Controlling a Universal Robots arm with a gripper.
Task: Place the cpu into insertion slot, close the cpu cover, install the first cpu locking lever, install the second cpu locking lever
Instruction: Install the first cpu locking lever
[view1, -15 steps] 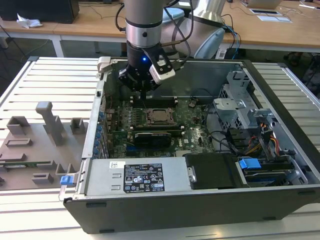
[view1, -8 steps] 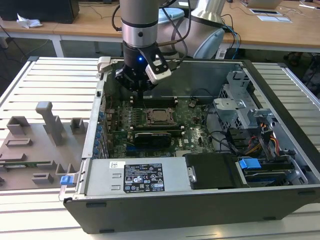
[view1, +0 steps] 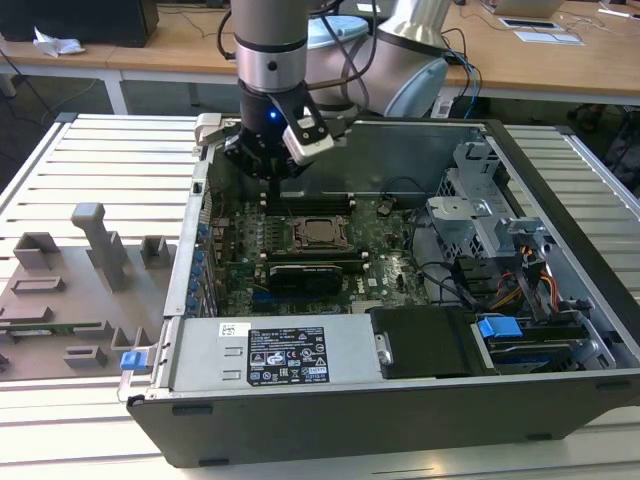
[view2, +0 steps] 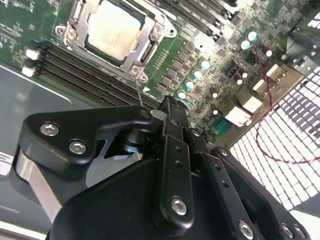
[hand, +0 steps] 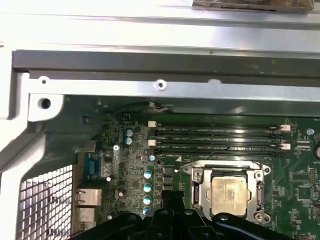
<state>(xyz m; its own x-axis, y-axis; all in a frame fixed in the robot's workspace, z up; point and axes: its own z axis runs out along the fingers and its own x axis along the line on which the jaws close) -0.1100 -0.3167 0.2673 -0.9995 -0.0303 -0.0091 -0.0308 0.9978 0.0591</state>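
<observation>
second wrist view | cpu (view2: 116, 31) seated in insertion slot (view2: 148, 46) | tool (view2: 169, 107) clenched, empty | judged light, stiff, fragile: you grip its edges only

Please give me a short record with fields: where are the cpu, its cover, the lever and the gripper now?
cpu: lies in the insertion slot, pale face up
cpu cover: down, framing the cpu
locking lever: thin rod, raised toward the gripper; contact unclear
gripper: low, just beside the slot
</observation>
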